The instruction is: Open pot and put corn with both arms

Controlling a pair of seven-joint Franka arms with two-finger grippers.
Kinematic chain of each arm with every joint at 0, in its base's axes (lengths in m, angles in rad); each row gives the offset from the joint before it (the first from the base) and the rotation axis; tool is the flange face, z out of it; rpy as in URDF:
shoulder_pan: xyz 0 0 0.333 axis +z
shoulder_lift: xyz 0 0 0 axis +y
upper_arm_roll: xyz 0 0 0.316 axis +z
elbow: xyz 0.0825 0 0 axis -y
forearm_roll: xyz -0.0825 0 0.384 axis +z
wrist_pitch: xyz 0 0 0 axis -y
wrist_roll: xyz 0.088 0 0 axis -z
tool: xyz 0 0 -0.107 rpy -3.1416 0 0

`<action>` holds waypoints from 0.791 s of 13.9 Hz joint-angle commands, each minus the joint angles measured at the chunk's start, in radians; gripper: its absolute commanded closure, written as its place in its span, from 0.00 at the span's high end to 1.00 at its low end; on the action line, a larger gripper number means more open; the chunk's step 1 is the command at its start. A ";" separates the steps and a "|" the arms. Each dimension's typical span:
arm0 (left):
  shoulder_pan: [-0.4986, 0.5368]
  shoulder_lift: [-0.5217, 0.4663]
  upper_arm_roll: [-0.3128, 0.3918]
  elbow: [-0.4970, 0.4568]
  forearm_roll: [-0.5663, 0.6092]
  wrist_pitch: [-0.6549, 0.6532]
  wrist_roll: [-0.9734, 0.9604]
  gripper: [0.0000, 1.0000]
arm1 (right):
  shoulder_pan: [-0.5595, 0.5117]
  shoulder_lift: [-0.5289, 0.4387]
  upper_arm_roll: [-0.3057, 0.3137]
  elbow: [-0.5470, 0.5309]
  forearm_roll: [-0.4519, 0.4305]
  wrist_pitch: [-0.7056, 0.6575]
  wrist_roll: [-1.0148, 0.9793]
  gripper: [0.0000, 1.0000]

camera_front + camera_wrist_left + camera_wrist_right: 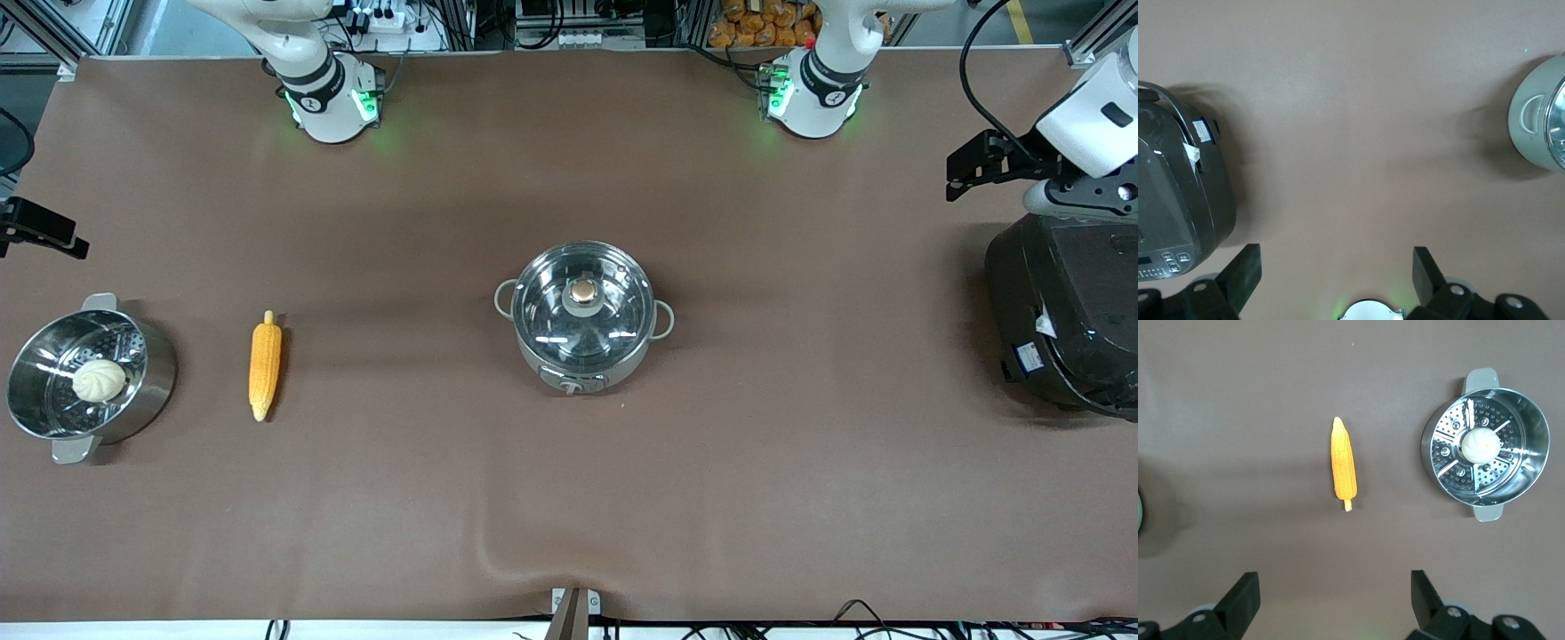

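The shiny steel pot (pixel 583 347) stands mid-table with its glass lid (pixel 613 324) on, and the copper knob (pixel 583 292) is on top. Its edge and one loop handle show in the left wrist view (pixel 1538 123). The yellow-orange corn (pixel 265 364) lies on the table toward the right arm's end, beside the steamer pot, and also shows in the right wrist view (pixel 1343 465). My left gripper (pixel 973 167) (pixel 1337 257) is open and empty, high over the table by the black cooker. My right gripper (pixel 40 231) (pixel 1335 583) is open and empty, high over the right arm's end.
A steel steamer pot (pixel 151 378) (pixel 1531 447) holds a white bun (pixel 99 380) (pixel 1479 445) at the right arm's end. A large black cooker (pixel 1067 311) (pixel 1178 193) stands at the left arm's end. The brown mat has a ripple (pixel 498 556) near the front edge.
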 commanded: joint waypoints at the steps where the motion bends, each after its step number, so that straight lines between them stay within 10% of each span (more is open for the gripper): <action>1: 0.000 -0.010 -0.004 0.007 0.008 -0.011 -0.015 1.00 | -0.014 -0.023 0.019 -0.041 -0.011 0.014 -0.013 1.00; 11: -0.006 0.015 -0.006 0.045 0.012 -0.011 -0.015 1.00 | -0.013 -0.034 0.021 -0.119 -0.005 0.095 -0.007 1.00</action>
